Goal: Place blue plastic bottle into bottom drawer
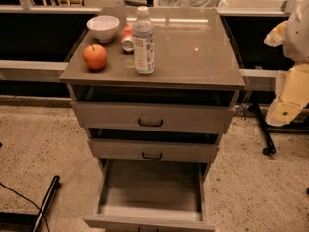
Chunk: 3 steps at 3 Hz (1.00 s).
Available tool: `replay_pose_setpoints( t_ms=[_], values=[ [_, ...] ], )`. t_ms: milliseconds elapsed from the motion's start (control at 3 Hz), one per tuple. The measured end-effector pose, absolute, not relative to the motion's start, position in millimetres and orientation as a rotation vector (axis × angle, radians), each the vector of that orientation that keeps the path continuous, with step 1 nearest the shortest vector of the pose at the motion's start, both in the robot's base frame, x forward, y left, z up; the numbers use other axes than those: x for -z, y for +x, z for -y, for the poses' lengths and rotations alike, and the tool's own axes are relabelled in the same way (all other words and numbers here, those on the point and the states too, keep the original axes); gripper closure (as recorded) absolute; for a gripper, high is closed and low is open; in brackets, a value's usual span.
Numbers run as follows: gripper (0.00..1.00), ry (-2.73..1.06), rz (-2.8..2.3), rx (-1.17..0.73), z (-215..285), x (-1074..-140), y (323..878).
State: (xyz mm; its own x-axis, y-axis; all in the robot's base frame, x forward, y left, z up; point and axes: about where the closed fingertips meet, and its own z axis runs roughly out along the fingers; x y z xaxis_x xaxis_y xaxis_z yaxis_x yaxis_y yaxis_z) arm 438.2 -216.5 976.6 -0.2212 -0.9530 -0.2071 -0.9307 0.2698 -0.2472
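The blue plastic bottle (144,41) stands upright on the grey cabinet top (193,57), left of its middle, with a white cap and a pale label. The bottom drawer (103,190) is pulled far out toward me and its grey inside holds nothing. My gripper (286,100) shows as pale cream parts at the right edge of the view, beside the cabinet at a height above its top. It is well to the right of the bottle and touches nothing.
A red apple (95,56), a white bowl (103,27) and a small red-and-white can (127,37) stand left of the bottle. The two upper drawers (150,118) with black handles are slightly out. A black stand leg (263,129) is at the right and a black pole (46,202) lies at the lower left.
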Motion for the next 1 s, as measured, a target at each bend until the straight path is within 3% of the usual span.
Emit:
replay_pose_setpoints(
  t_ms=[333, 1000],
  values=[
    [0.00, -1.724, -2.230, 0.100, 216.4, -976.7, 438.3],
    [0.00, -1.684, -1.951, -0.044, 114.9, -992.9, 531.8]
  ],
)
